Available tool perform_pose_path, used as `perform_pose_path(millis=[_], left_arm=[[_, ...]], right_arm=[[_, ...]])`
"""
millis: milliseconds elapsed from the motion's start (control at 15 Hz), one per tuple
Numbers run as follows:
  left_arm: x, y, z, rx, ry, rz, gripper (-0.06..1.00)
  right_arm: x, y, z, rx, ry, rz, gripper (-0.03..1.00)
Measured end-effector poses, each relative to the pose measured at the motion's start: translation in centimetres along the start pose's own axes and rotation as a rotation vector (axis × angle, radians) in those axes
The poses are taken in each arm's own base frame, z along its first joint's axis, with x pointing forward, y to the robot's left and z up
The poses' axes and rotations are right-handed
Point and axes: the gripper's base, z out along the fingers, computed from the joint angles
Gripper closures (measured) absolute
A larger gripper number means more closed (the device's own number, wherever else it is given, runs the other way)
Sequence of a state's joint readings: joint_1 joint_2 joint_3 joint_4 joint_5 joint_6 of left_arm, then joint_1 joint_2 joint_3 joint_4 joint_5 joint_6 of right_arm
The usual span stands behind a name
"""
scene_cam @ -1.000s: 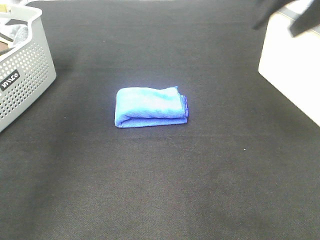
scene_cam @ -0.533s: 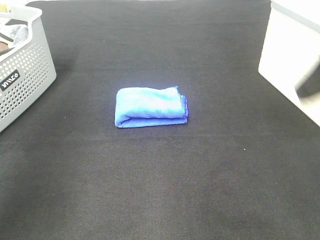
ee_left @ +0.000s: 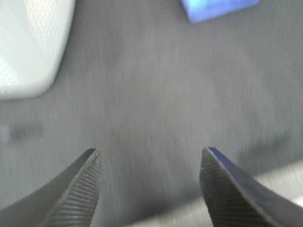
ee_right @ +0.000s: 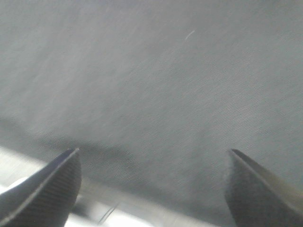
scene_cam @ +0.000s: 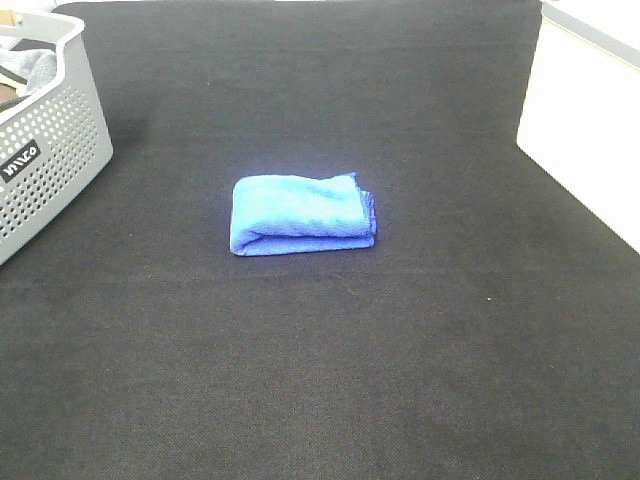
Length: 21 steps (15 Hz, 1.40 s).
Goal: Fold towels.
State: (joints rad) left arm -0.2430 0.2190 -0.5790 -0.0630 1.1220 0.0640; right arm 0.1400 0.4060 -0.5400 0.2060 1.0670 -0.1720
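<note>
Lying near the middle of the black cloth-covered table (scene_cam: 420, 380) in the high exterior view, the blue towel (scene_cam: 302, 214) sits folded into a compact rectangle, its rounded fold along the near and left edges and its darker stitched hem stacked at the right end; the grey perforated basket (scene_cam: 45, 150) stands at the far left edge of the table, well apart from the towel, with grey cloth (scene_cam: 38, 66) showing over its rim, and a white block (scene_cam: 585, 130) occupies the far right corner; neither arm appears in this view. From the left wrist camera, the left gripper (ee_left: 149, 189) hangs above the dark table surface with its two ribbed black fingers (ee_left: 75, 196) spread wide and nothing between them; a corner of the blue towel (ee_left: 218, 8) shows at the edge of the picture, well clear of the fingertips, and the pale rounded corner of the basket (ee_left: 33, 45) shows off to one side, the whole picture being somewhat blurred. From the right wrist camera, the right gripper (ee_right: 154, 187) is likewise spread wide and empty, its dark fingers (ee_right: 45, 189) framing bare grey-black fabric, with a pale strip at the table's edge (ee_right: 28, 163) beneath them; no towel is visible in this view
</note>
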Motion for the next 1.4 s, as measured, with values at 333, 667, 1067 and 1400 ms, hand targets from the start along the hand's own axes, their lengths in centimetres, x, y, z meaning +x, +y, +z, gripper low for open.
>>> perform_pose_path(millis=[333, 667, 1067, 1400], left_arm=[[1.3, -0.1, 0.6, 0.003, -0.072, 0.063, 0.36], [1.4, -0.1, 0.7, 0.009, -0.072, 0.091, 0.36], [1.4, -0.2, 0.7, 0.01, -0.073, 0.092, 0.36], [1.4, -0.1, 0.7, 0.001, -0.072, 0.087, 0.36]], right_arm=[[2.7, 0.1, -2.4, 0.073, -0.195, -0.052, 0.2], [2.8, 0.1, -2.5, 0.072, -0.202, -0.036, 0.2], [2.8, 0.1, -2.5, 0.072, -0.202, -0.036, 0.2], [2.8, 0.1, -2.5, 0.072, -0.202, -0.036, 0.2]])
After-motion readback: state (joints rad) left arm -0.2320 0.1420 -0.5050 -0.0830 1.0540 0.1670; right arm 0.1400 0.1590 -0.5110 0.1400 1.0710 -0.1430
